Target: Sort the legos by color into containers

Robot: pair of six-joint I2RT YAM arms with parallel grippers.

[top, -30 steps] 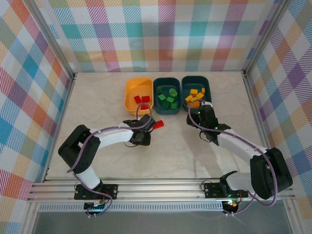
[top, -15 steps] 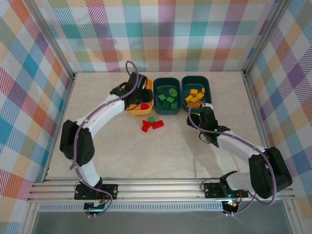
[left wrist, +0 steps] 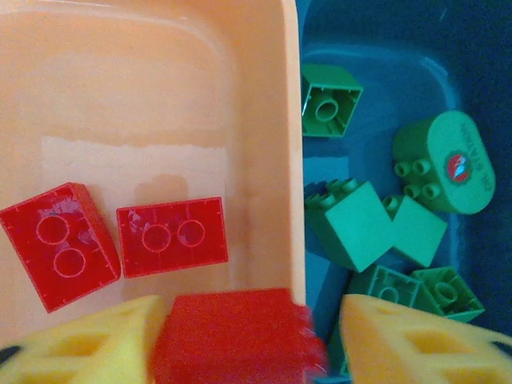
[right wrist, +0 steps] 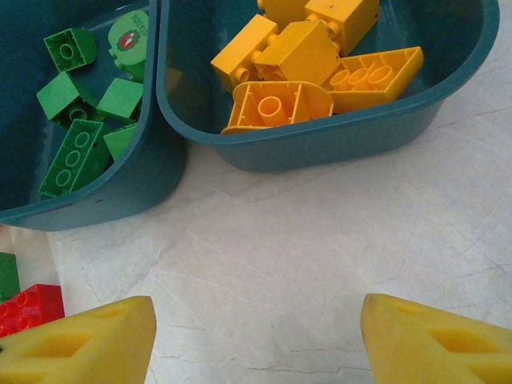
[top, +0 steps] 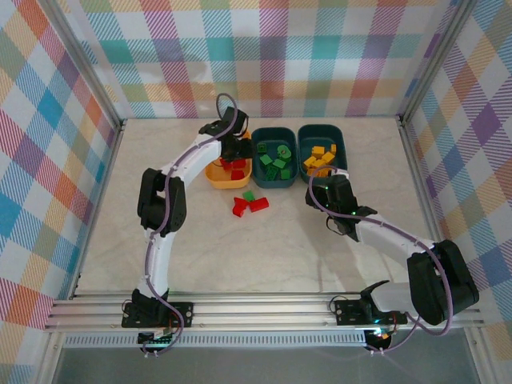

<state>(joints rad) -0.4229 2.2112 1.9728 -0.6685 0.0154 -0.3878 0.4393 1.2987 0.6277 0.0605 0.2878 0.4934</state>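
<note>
My left gripper (top: 234, 152) (left wrist: 248, 314) hangs over the yellow-orange container (top: 218, 152) (left wrist: 160, 96), open. A blurred red lego (left wrist: 236, 336) sits between its fingers, against the left one and apart from the right one. Three red legos (left wrist: 170, 237) lie in that tub. The middle teal container (top: 274, 186) holds green legos (left wrist: 356, 228); the right teal container (top: 302, 144) (right wrist: 320, 148) holds yellow legos (right wrist: 304, 56). Three red legos (top: 258, 204) and a green one (top: 249, 195) lie loose on the table. My right gripper (top: 326, 190) (right wrist: 256, 320) stands open over bare table, with nothing in it.
The three tubs stand side by side at the back of the marble table (top: 320, 256). Checked cloth walls and metal frame posts (top: 412, 152) close in the table. The loose bricks lie just left of my right gripper, at the edge of its view (right wrist: 28, 308).
The left arm swung from the table's middle up to the yellow-orange tub with a red lego, and its jaws have widened off it. The right arm has hardly moved.
</note>
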